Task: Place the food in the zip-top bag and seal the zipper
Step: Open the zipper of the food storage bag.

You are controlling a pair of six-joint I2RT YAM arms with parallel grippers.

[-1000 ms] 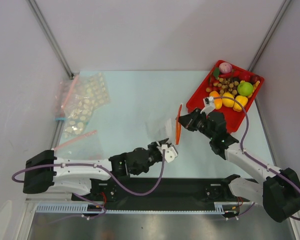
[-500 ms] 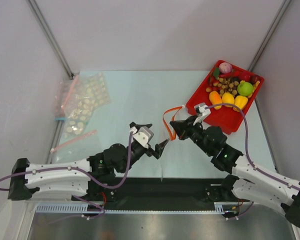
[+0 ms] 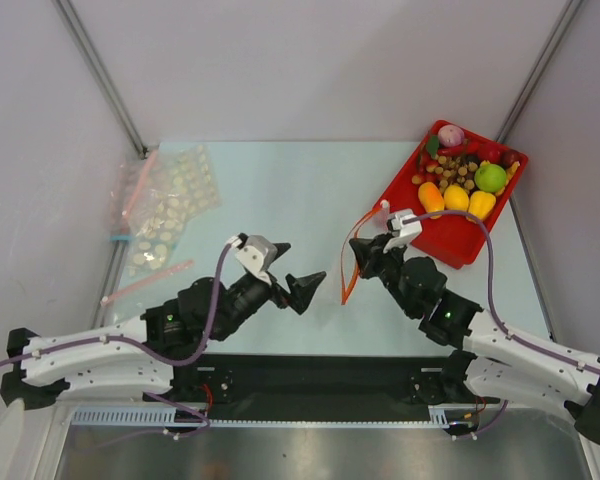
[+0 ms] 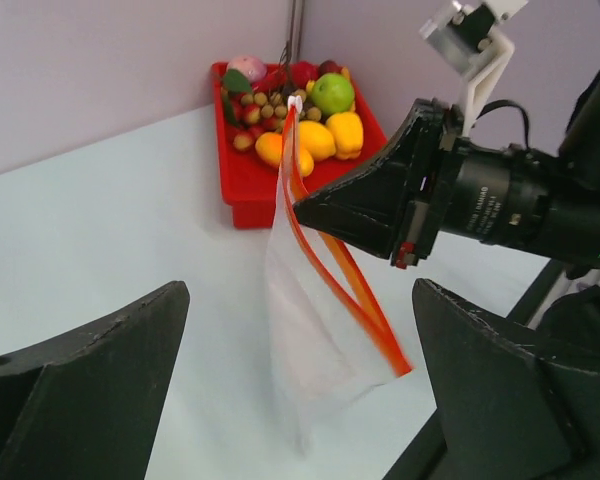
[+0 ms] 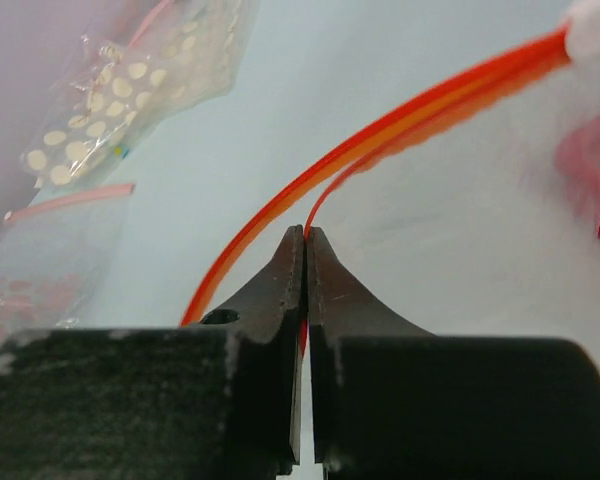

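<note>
The zip-top bag (image 4: 310, 380) is thin clear plastic film, faintly cloudy and softly creased; its zipper (image 4: 385, 340) is a smooth, glossy red-orange plastic strip. The right gripper (image 5: 305, 236) and left gripper (image 3: 306, 260) have matt black fingers (image 4: 90, 360) with a coarse, grainy, scuffed surface, like rough moulded plastic. The worktop (image 3: 270, 190) is pale, smooth and slightly shiny, and at its far right corner the tray (image 3: 398, 197) is glossy red plastic. The food (image 3: 457, 197) in it looks like smooth plastic with a light sheen, the brown clusters duller and knobbly. At the left edge, the dotted bags (image 3: 170, 205) are crinkled clear film
</note>
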